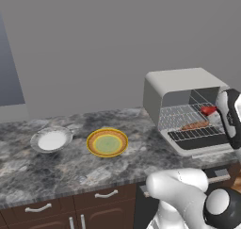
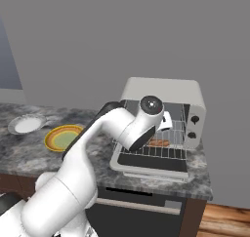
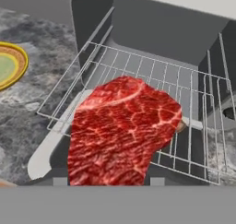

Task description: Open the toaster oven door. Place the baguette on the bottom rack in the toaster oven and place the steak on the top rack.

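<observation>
The steak point(image 3: 122, 131) is bright red and marbled, and in the hand view it hangs close in front of the camera, above the top rack point(image 3: 138, 71) of the toaster oven point(image 1: 181, 84). In the left base view it shows as a small red piece point(image 1: 208, 110) at the oven's open front, just beside the tool point(image 1: 216, 114). The tool's fingers are hidden behind the meat, but it seems to be closed on the steak and carrying it at about the height of the upper shelf.

The baguette point(image 1: 195, 126) lies lengthways on the bottom rack point(image 1: 197, 134), which is drawn partly out of the oven. In the right base view the bread point(image 2: 159, 143) shows under the arm's wrist. The toaster oven door point(image 2: 151, 165) is folded down flat in front of the oven, and its dark glass faces up.

The oven stands at the right end of the grey marbled worktop point(image 1: 70, 162). Well to its left lies a yellow-rimmed green plate point(image 1: 107, 142), and beyond that a white plate point(image 1: 52, 140). Both plates are bare. Two black knobs point(image 2: 194, 126) sit on the oven's right side.
</observation>
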{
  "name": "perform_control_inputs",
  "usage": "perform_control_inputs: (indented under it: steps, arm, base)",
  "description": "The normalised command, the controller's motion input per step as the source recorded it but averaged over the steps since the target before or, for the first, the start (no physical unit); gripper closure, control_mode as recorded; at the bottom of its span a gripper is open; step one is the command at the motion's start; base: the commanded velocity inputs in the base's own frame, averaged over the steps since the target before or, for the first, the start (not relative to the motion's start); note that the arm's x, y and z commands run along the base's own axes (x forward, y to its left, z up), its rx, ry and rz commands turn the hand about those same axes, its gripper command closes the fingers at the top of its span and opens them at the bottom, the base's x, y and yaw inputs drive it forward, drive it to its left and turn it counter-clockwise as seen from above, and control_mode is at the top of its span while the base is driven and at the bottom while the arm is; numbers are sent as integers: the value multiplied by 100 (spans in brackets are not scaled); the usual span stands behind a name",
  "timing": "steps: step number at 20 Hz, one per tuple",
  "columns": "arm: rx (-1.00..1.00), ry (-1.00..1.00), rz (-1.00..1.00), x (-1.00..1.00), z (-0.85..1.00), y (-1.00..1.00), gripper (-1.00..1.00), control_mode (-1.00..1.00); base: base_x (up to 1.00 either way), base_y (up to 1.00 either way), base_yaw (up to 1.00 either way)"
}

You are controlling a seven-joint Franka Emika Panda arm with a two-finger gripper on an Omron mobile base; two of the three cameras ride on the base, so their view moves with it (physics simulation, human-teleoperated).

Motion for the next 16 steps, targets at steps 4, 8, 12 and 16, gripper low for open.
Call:
perform_control_inputs:
  steps: [4, 8, 12, 16]
  arm:
    - [0, 7, -3, 25, -39, 0, 100, -100]
    - [0, 7, -4, 24, -31, 0, 100, -100]
    - [0, 3, -5, 18, -12, 0, 100, -100]
    - [1, 0, -6, 15, 0, 0, 100, -100]
  base:
    - [0, 0, 0]
    - [0, 0, 0]
    - [0, 0, 0]
    - [0, 0, 0]
